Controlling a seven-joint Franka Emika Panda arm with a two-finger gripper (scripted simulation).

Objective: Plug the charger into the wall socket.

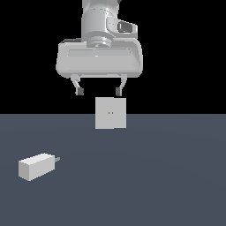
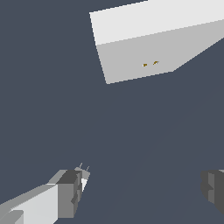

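The gripper [image 1: 98,92] is held high with its jaws spread wide and nothing between them. The charger [image 1: 36,166] lies flat on the floor, well apart from the wall socket [image 1: 111,113], nearer the camera and toward the exterior view's left. Its long axis runs level, prongs aimed toward the exterior view's right. A descent away from the socket is judged necessary.

The exterior view faces the wall socket [image 1: 110,113] level and frontally, while the wrist view looks steeply down, apparently nearer, sharing it.
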